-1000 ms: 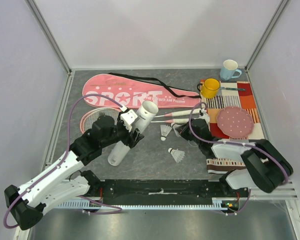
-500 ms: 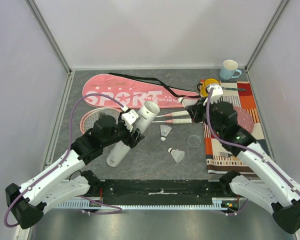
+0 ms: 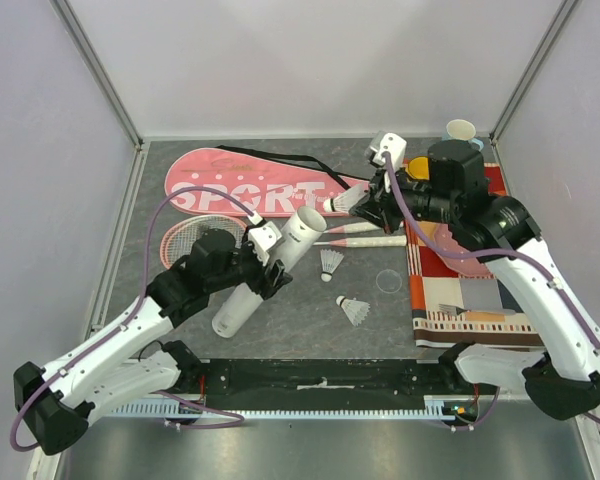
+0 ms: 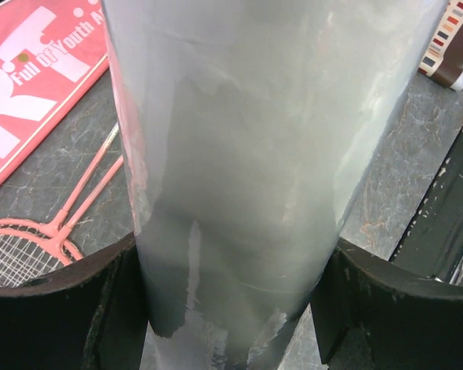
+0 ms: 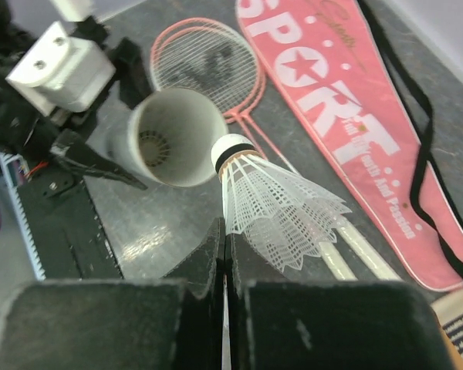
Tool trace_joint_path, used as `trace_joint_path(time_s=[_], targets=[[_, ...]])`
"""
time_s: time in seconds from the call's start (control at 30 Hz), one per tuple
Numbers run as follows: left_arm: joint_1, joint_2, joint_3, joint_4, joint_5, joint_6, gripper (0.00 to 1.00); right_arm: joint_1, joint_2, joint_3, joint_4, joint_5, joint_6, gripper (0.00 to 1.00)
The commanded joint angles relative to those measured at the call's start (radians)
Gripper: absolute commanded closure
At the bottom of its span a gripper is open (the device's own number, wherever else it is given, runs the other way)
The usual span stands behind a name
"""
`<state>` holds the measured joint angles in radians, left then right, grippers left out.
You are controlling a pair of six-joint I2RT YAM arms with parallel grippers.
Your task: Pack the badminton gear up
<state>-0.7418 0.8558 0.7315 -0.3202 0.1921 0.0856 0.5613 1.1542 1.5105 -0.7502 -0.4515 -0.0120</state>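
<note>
racket bag (image 3: 250,185): is lying flat along the far side of the table (image 3: 310,330), "SPORT" facing up, black strap trailing to the right.
rackets (image 3: 185,238): are lying side by side just in front of the bag, heads left, white handles pointing right.
tube (image 3: 236,308): is slanting across the table, its open end raised and facing the right arm.
left gripper (image 3: 263,265): is clamping wide around the tube's middle.
right gripper (image 3: 365,205): is hovering over the bag's narrow end, pinched tight on the feathers of a held shuttlecock (image 5: 266,202), whose cork is pointing at the tube's mouth without touching it.
loose shuttlecocks (image 3: 331,264): two are resting on the table, nearer than the racket handles.
</note>
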Motion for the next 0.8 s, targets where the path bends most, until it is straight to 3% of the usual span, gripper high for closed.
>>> trace_joint_path(time_s=[0.0,0.33,0.63,0.77], targets=[[0.001,0.005,0.037,0.004,0.063,0.028,0.81,0.051,0.053,0.109,-0.153,-0.096,-0.105,1.00],[-0.016,0.048,0.046,-0.014,0.128,0.036,0.81,0.117,0.137,0.172,-0.202,-0.122,-0.140,1.00],[-0.039,0.025,0.037,-0.019,0.142,0.060,0.81,0.138,0.164,0.132,-0.202,-0.133,-0.151,1.00],[-0.048,0.015,0.023,-0.010,0.175,0.077,0.81,0.138,0.185,0.139,-0.209,-0.208,-0.148,1.00]])
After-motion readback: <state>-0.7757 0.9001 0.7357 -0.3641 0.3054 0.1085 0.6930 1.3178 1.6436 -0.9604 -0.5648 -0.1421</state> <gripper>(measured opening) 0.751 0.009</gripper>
